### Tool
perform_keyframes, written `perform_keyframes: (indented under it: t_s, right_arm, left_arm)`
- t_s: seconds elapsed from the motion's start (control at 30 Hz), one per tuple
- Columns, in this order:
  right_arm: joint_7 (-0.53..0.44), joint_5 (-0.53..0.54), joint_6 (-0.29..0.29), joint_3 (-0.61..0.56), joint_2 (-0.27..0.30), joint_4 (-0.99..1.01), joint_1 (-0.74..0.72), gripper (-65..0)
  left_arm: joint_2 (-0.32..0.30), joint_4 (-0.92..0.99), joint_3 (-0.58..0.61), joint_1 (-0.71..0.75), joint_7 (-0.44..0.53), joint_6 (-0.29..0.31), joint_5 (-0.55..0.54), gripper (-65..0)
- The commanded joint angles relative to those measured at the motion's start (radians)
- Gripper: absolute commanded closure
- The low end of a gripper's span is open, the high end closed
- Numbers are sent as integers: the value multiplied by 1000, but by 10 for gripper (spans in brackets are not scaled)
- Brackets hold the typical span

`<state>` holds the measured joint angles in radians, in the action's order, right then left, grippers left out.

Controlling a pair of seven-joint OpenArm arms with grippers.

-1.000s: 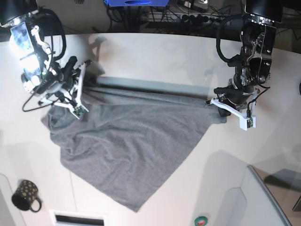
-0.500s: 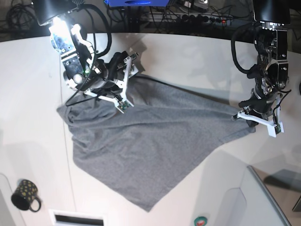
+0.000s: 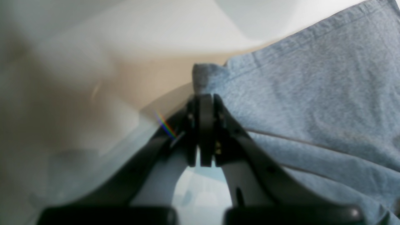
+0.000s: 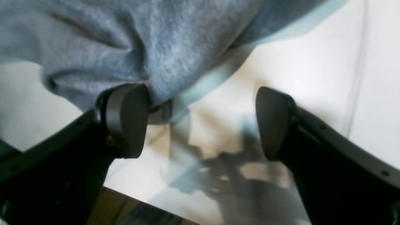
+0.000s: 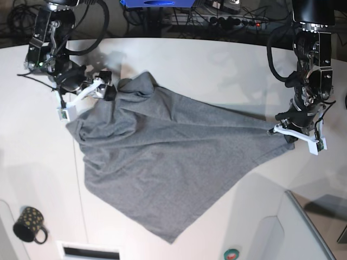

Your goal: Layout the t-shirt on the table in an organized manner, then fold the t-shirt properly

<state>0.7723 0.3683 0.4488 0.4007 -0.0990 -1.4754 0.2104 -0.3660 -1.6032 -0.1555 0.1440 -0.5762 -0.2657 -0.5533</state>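
**A:** Where is the t-shirt [image 5: 162, 162] found?

**B:** It is spread loosely over the white tabletop [image 5: 217, 70], crumpled rather than flat. One corner is drawn out toward the side where the left claw [image 5: 279, 130] stands, another is bunched up near the right claw [image 5: 103, 91], and a third point hangs toward the near edge of the tabletop.

**A:** What is seen of the left claw?

**B:** In the left wrist view its jaws are pressed together, and a hemmed corner of the grey cloth [image 3: 312, 93] is pinched at their tips [image 3: 204, 103]. The corner is thus gripped by it.

**A:** And the right claw?

**B:** It is released. In the right wrist view the two fingers [image 4: 125, 118] are held wide apart, with bare tabletop [image 4: 312, 62] shown between them. A fold of the cloth [image 4: 140, 47] is touched by one pad only; nothing is clamped.

**A:** Is anything else noted?

**B:** A dark spotted mug [image 5: 30, 223] is set well apart from the shirt, near the corner of the base view. A raised white panel with a grey edge [image 5: 303, 222] is seen at the opposite near corner.
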Motion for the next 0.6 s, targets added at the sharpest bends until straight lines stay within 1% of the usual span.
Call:
perform_keyframes:
  t_s: [0.0,0.17,0.2,0.27,0.4,0.5,0.57]
  right_arm:
    - [-7,30,3,7,8,8,-1,-503]
    - [-9,31,3,2,6,40,5,-501]
    - [-7,31,5,-13,5,38,7,-501]
    - [-10,31,5,-85,11,32,21,-501]
    - [-61,30,5,-182,14,-98,79,-501]
    - [-50,31,3,-233,46,-130,63,-500]
    - [-52,31,3,-253,52,-123,22,-486]
  left_arm:
    - [-14,-15,-6,-11,22,-4,5,0]
    - [-35,-15,-6,-11,22,-4,5,0]
    - [-35,-15,-6,-11,22,-4,5,0]
    - [-35,-15,-6,-11,22,-4,5,0]
    - [-32,-15,0,-11,22,-4,5,0]
    - [-28,-15,3,-11,22,-4,5,0]
    - [-28,-15,3,-11,22,-4,5,0]
